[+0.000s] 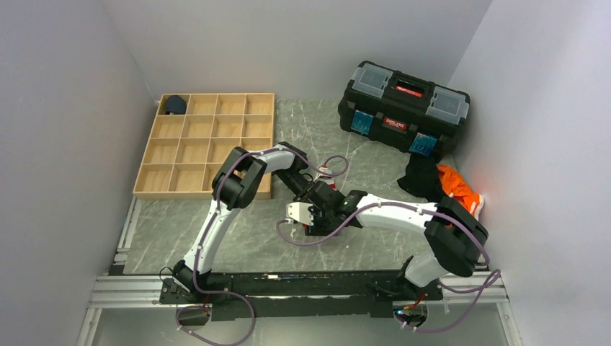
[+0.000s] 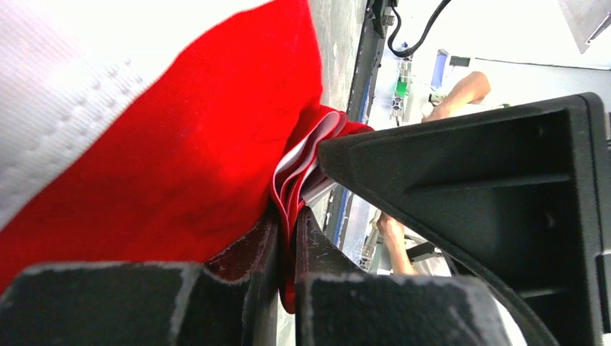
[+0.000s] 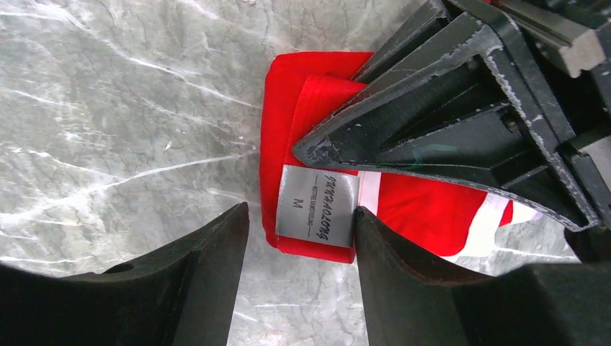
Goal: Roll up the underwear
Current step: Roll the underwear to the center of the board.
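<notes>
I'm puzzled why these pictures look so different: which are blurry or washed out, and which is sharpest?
Left wrist view: the bright red fabric underwear sits very close, its white trim blown out and the room behind overexposed. Right wrist view: sharpest; the lettering on the grey size label is legible, the marbled grey table crisp. Top external view: soft, even light, faint shadows.

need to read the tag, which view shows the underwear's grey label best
Right wrist: the grey label lies flat and legible on the red underwear. Left wrist shows only pinched red and white folds; top external shows no label.
</notes>
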`<state>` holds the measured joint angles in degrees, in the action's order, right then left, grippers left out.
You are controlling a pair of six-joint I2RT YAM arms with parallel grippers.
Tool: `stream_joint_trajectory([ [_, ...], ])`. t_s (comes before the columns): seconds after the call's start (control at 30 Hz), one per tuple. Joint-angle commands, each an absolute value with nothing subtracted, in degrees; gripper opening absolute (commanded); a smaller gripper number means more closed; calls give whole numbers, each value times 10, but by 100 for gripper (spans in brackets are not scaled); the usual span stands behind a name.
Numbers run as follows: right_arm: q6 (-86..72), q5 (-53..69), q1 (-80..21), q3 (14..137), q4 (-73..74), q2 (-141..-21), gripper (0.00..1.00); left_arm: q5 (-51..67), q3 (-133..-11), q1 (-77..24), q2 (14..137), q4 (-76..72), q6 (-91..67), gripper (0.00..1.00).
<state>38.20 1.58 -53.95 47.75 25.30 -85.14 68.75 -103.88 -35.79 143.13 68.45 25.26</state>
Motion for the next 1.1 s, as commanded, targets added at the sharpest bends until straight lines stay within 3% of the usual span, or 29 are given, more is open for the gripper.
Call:
stream_joint_trajectory([
  [0.0, 391, -5, -544, 473, 231, -869, 58, 658, -1047, -363, 1452, 669, 269, 0],
  [0.3, 400, -18, -544, 466, 216, -907, 49, 660, -1047, -362, 1453, 677, 280, 0],
  [0.67, 404, 19, -543, 470, 262, -932, 13, 651, -1052, -360, 1440, 684, 288, 0],
  [0.8, 404, 30, -539, 470, 276, -930, 0, 637, -1051, -355, 1426, 680, 288, 8],
  [1.07, 398, 75, -525, 474, 309, -912, 0, 620, -1043, -327, 1397, 680, 294, 24],
])
